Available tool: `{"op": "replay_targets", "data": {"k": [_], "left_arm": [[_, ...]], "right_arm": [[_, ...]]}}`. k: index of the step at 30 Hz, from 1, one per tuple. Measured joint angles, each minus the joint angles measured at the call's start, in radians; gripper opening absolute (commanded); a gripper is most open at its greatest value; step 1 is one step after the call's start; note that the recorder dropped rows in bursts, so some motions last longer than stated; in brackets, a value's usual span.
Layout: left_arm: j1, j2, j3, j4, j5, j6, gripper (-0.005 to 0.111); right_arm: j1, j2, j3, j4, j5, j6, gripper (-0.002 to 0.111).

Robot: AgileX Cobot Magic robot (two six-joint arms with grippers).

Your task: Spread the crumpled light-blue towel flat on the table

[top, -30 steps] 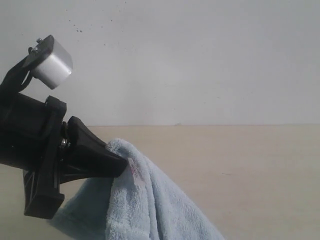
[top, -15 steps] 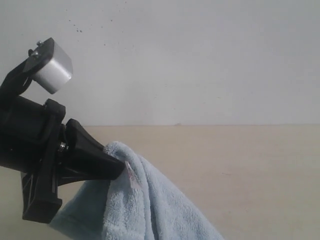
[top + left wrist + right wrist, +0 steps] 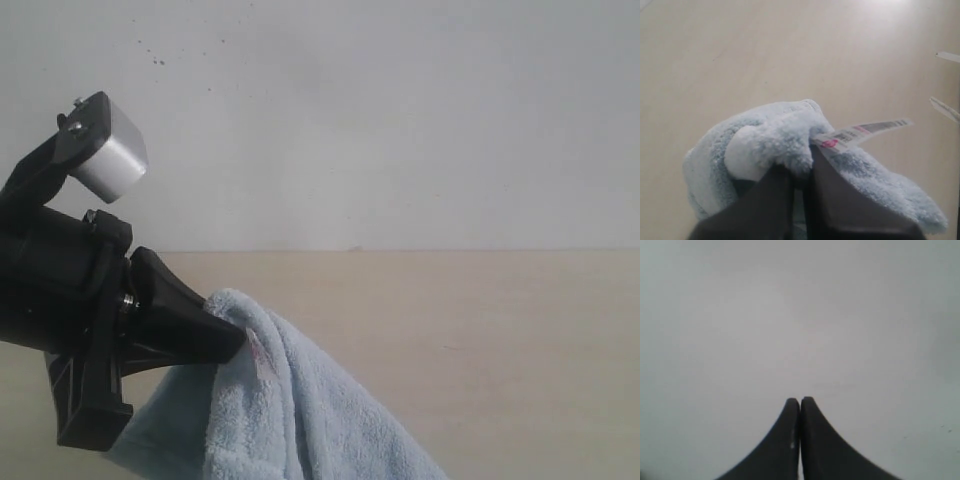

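In the exterior view the left pincer sits at the lower left of the frame, above the worktop. The towel hangs from its tip and drapes toward the bottom centre. A wall stands behind the worktop, filling the upper half. A label sticks out of the towel beside the pincer.

One towel, one table, two claws.

The broad, pale beige, matte table ran back to the white wall, its far edge meeting it; the visible surface was plain.
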Motion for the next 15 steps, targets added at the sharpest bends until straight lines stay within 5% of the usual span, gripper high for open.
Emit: {"op": "replay_targets", "data": {"k": [5, 9, 15], "left_arm": [[0.000, 0.000, 0.000, 0.000, 0.000, 0.000, 0.004], [0.000, 0.000, 0.000, 0.000, 0.000, 0.000, 0.004], [0.000, 0.000, 0.000, 0.000, 0.000, 0.000, 0.004]], "right_arm": [[0.000, 0.064, -0.198, -0.169, -0.137, -0.326, 0.000], [0.000, 0.242, -0.354, -0.618, -0.233, -0.852, 0.000], [0.000, 0.591, -0.389, -0.997, -0.018, -1.158, 0.000]]}}
